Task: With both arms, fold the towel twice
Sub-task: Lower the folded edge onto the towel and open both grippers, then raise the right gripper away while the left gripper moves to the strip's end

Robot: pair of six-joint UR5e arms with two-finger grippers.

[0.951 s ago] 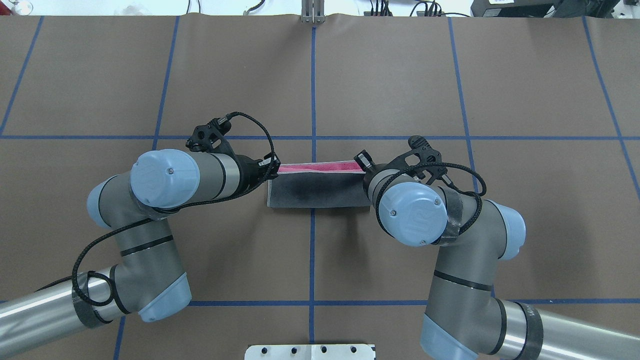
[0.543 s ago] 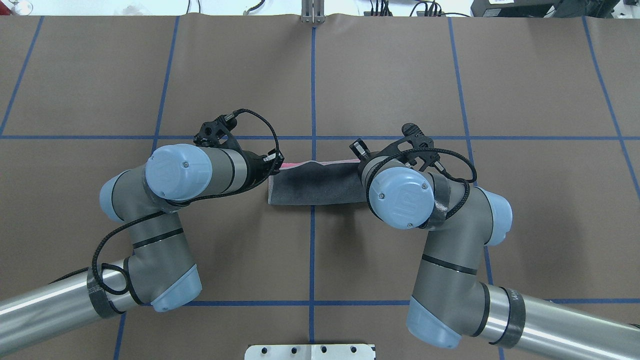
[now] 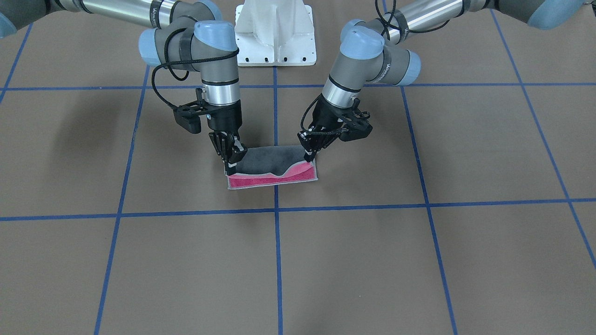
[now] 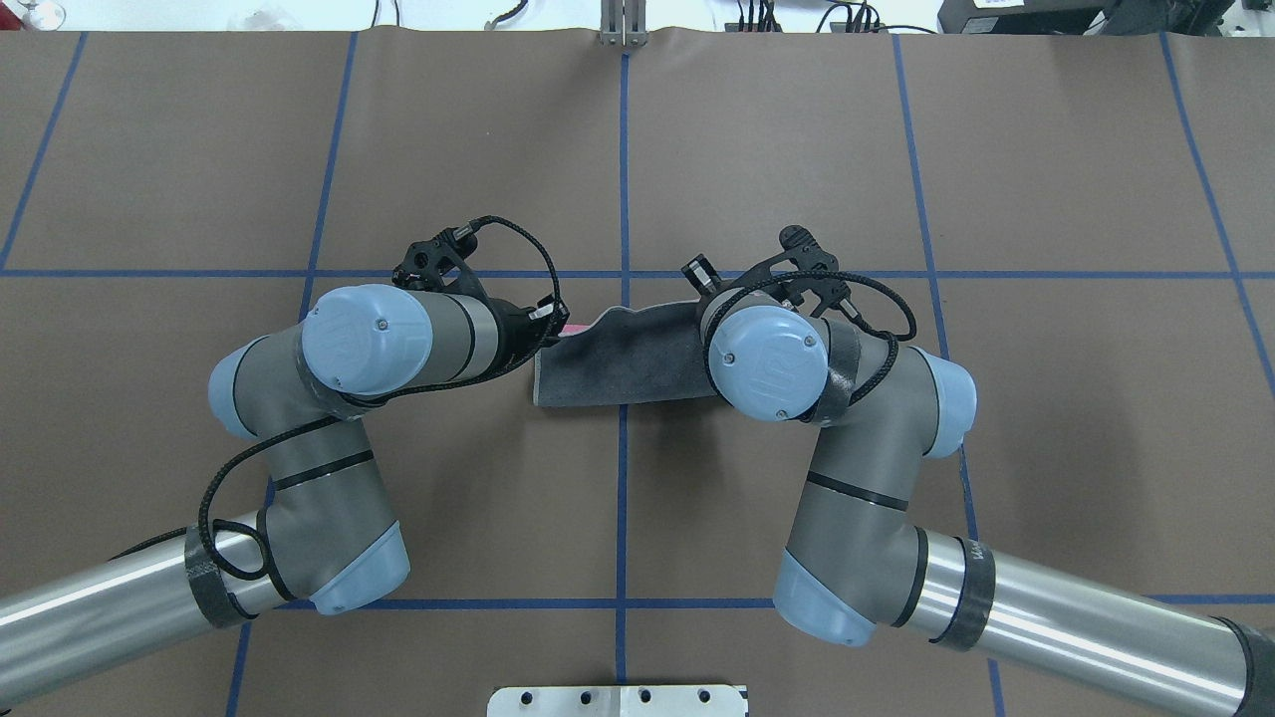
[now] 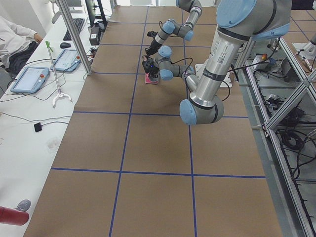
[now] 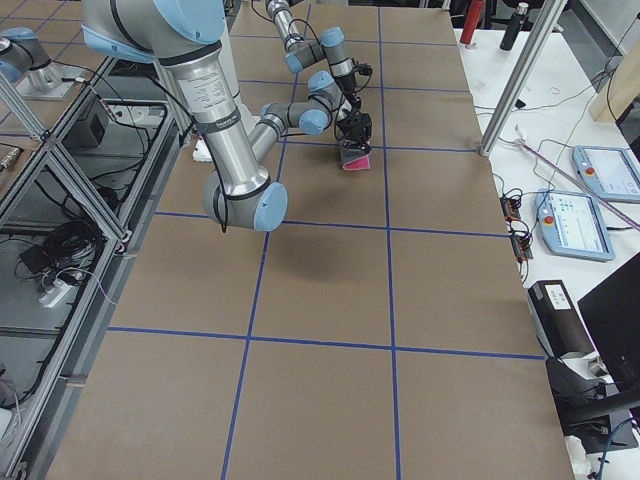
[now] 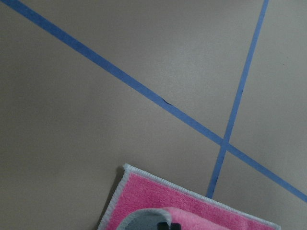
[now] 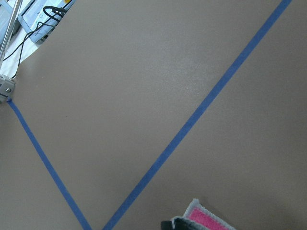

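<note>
The towel point(image 3: 272, 159) lies at the table's middle, its dark grey flap point(image 4: 623, 363) doubled over a pink layer point(image 3: 260, 180) with a light grey edge. My left gripper point(image 3: 309, 156) is shut on one raised corner of the flap, my right gripper point(image 3: 231, 161) on the other. The flap sags between them, and a wavy pink strip shows along the far side. In the overhead view the wrists hide most of both grippers. The left wrist view shows a pink corner point(image 7: 163, 203), the right wrist view a smaller one point(image 8: 207, 218).
Blue tape lines point(image 4: 624, 179) grid the brown table cover. The white pedestal base point(image 3: 274, 32) stands behind the arms. Side tables hold tablets point(image 5: 29, 79), cables and a person's sleeve point(image 5: 15, 37). A metal post point(image 4: 623, 25) sits at the far edge.
Both grippers have carried the grey flap farther from the robot, covering most of the pink strip seen from overhead. The right wrist has swung left and forward, the left slightly right.
</note>
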